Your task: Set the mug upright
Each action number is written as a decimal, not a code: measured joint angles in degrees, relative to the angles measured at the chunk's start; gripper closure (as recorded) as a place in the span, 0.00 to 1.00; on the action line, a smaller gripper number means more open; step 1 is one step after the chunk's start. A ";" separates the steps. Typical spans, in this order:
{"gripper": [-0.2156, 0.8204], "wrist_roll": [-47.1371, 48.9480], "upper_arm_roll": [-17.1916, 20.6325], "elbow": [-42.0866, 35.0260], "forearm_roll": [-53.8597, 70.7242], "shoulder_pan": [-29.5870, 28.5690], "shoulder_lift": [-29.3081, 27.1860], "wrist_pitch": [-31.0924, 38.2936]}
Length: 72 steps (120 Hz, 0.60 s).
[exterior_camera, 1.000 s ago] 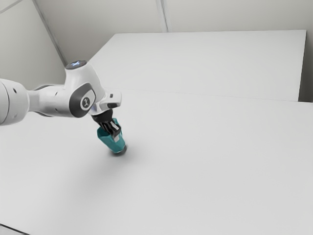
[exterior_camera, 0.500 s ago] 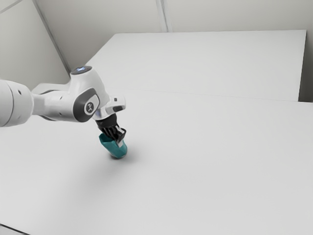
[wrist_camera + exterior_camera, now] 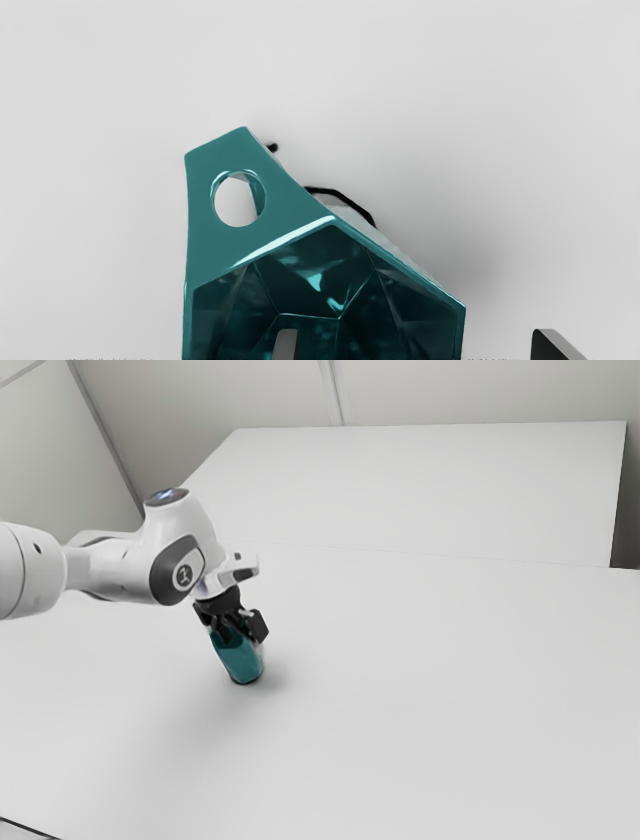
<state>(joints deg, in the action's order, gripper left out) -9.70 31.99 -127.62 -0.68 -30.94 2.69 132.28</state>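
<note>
My gripper [image 3: 245, 634] is over the top of the teal mug [image 3: 238, 659] in the exterior view, its fingers spread apart. The mug rests on the table with its mouth up toward the hand; whether it still leans a little I cannot tell. Seen from the wrist, the gripper [image 3: 421, 345] straddles one wall of the faceted mug [image 3: 222, 245]: one finger [image 3: 286, 346] is over the dark inside, while the other is outside, with a gap to the wall. The handle, pierced by a round hole, points away from the fingers.
The pale table [image 3: 430, 690] stretches around the mug, with broad bare surface toward the exterior view's right. A raised-looking white panel [image 3: 420, 485] lies behind it. Dark edging [image 3: 30, 829] crosses the near left corner.
The fingers have parted from around the mug's wall, and the hand has risen slightly since half a second ago. The mug has shifted a little toward the exterior view's right and stands steeper.
</note>
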 joint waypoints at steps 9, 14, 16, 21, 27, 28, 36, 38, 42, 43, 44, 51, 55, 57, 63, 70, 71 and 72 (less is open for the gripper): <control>0.28 0.26 0.14 0.28 0.07 -0.02 -0.97 -0.39; 0.27 0.39 0.21 0.49 0.10 -0.09 -1.75 -0.75; 0.27 0.43 0.25 0.54 0.10 -0.14 -2.06 -0.92; 0.26 0.54 0.45 0.77 0.12 -0.35 -2.83 -1.35; 0.25 0.61 0.55 1.86 0.13 -0.41 -3.38 -2.17; 0.24 0.62 0.56 2.06 0.13 -0.41 -3.46 -2.32; 0.23 0.65 0.67 3.81 0.10 -0.39 -3.85 -3.68; 0.23 0.66 0.68 4.36 0.04 -0.35 -3.89 -4.11; 0.23 0.67 0.66 5.38 -0.14 -0.22 -3.93 -5.00; 0.23 0.67 0.65 5.65 -0.19 -0.19 -3.94 -5.22; 0.23 0.68 0.65 5.92 -0.24 -0.16 -3.95 -5.44; 0.22 0.73 0.59 8.12 -0.53 0.07 -3.94 -7.21; 0.22 0.84 0.53 9.18 -0.68 0.20 -3.92 -8.28; 0.22 0.95 0.51 9.64 -0.73 0.25 -3.91 -8.81; 0.22 1.35 0.42 11.50 -0.81 0.40 -3.83 -10.74; 0.22 1.92 0.37 14.52 -0.70 0.52 -3.41 -13.50; 0.21 1.99 0.37 14.84 -0.68 0.53 -3.37 -13.85; 0.21 2.07 0.36 15.14 -0.67 0.55 -3.33 -14.18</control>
<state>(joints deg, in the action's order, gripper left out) -7.63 32.34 -112.48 -1.35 -30.39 -0.64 118.09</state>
